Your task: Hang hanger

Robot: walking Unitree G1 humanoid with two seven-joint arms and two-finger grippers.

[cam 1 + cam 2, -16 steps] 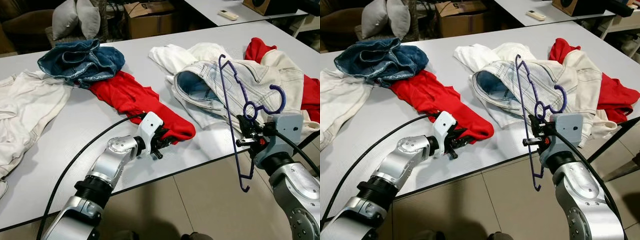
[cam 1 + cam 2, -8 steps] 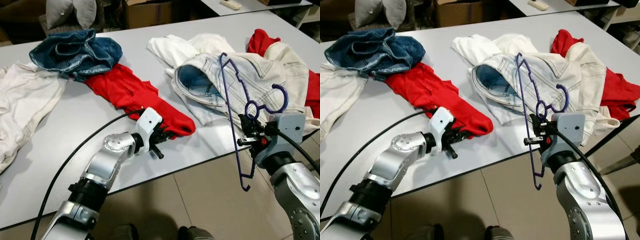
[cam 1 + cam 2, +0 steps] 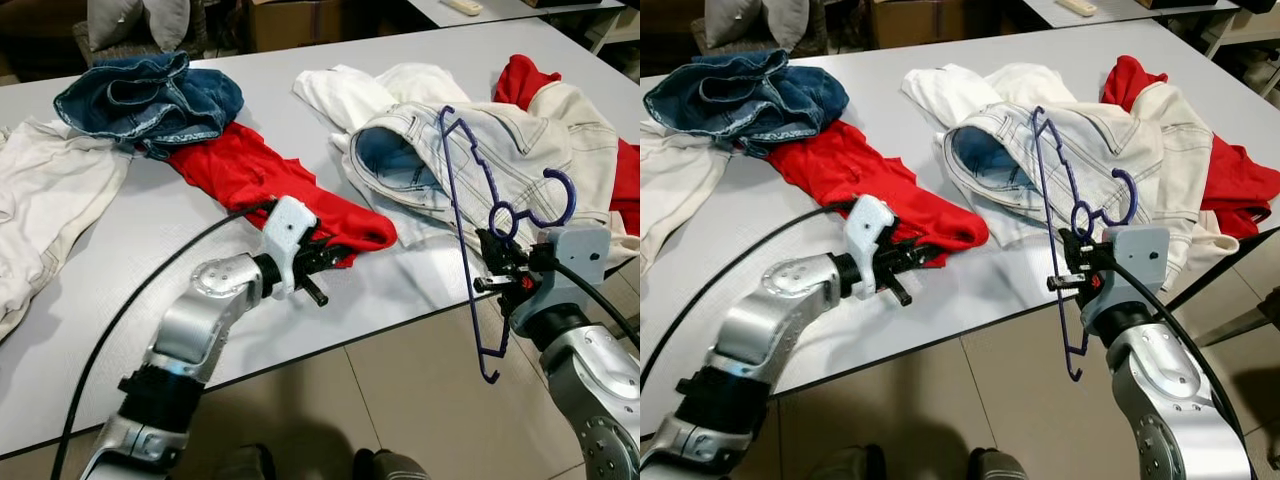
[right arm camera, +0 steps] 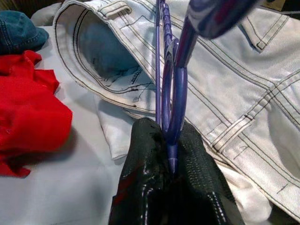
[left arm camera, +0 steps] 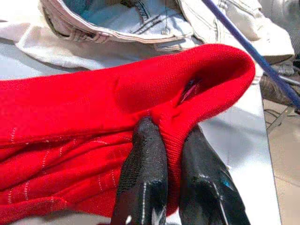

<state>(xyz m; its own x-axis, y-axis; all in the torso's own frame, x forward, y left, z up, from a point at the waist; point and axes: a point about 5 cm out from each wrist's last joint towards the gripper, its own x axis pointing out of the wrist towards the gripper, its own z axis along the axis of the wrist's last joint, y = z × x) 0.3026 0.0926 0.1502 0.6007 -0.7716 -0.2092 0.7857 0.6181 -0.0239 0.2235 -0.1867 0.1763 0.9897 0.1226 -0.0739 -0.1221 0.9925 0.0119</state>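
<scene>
Over the table edge your right gripper (image 3: 497,262) clamps the purple hanger (image 3: 463,215) upright (hook beside pale jeans (image 3: 470,165)); your left gripper (image 5: 174,154) pinches the red garment (image 3: 262,177).

No readable text, label, brand, number or sign anywhere. Clothes, hanger (image 3: 470,240), cardboard box (image 3: 290,20) at far edge: no legible markings as far as visible. Faint print inside pale jeans (image 4: 123,80) waistband illegible.
</scene>
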